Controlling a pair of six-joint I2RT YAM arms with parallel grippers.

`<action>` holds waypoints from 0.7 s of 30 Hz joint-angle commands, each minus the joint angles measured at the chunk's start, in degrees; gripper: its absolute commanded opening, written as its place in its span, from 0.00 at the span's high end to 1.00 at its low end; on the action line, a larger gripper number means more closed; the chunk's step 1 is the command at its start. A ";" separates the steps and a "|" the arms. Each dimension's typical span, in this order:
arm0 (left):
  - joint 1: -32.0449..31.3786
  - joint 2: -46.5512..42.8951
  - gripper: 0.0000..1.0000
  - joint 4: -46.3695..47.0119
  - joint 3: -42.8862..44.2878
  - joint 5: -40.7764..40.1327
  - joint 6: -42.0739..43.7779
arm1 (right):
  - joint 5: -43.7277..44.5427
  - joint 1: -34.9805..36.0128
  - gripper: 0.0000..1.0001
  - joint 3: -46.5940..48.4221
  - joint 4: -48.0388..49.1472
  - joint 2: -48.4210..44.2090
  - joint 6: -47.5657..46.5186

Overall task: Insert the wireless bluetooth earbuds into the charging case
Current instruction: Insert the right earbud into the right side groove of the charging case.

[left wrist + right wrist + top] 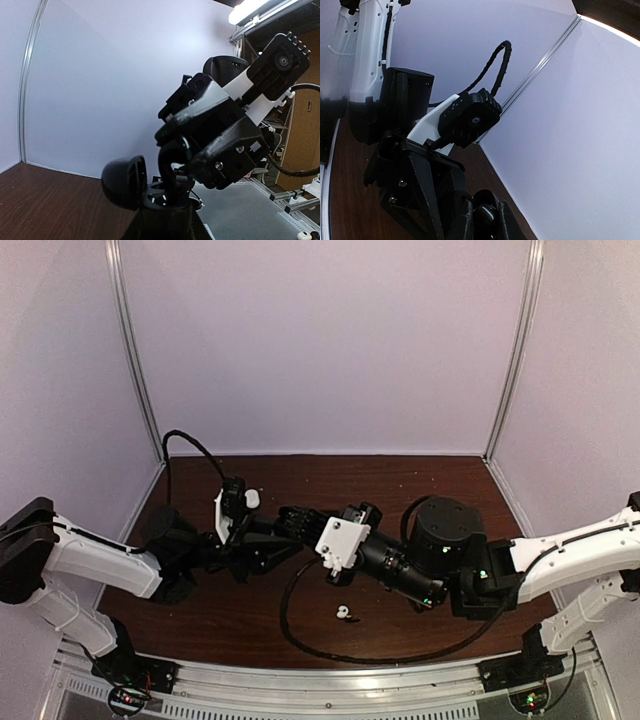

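Mostly, black case (124,181) base hid behind R gripper (172,170), contents unclear.

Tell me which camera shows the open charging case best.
Left wrist: the charging case stands open, lid swung left, right gripper at its base. Top external loses it among black gripper parts; right wrist shows only unclear shapes.

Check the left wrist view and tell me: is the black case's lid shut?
No, the case is open, its lid swung up to the left.
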 commanded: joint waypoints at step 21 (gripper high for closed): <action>-0.24 -1.21 0.98 0.73 0.95 -2.87 1.83 | 7.13 3.50 0.85 0.41 0.33 4.42 -4.88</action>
